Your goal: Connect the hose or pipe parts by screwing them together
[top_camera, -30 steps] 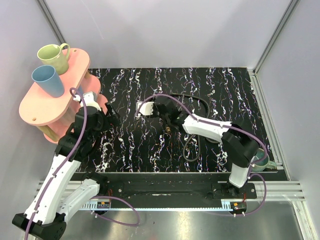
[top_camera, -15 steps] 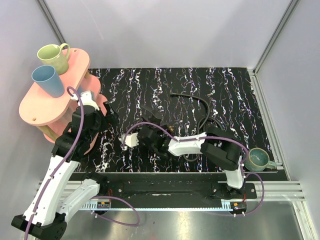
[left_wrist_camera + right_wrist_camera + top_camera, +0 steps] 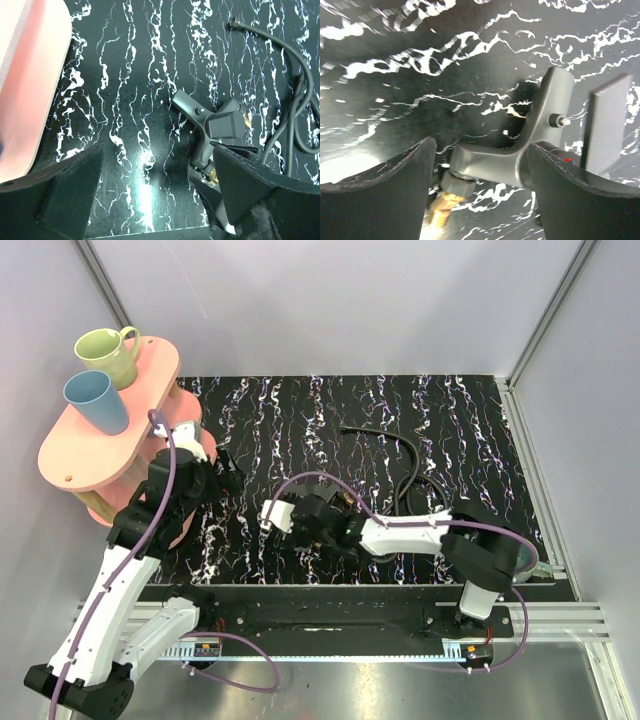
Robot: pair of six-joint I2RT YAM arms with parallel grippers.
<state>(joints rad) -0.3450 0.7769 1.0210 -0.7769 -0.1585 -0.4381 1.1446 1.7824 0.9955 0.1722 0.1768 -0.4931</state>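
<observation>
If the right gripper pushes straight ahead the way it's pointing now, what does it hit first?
The dark grey forked fitting. It sits directly ahead, between the sides of the open right gripper. Depth is unclear, but it looks very close.

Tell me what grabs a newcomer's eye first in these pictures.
The black, white-veined mat dominates. Near its middle lies the dark grey forked fitting with brass tips, straddled by the open right claw. At far left a pink shelf carries a green mug and a blue cup, and a thin black hose curls on the mat's right half.
</observation>
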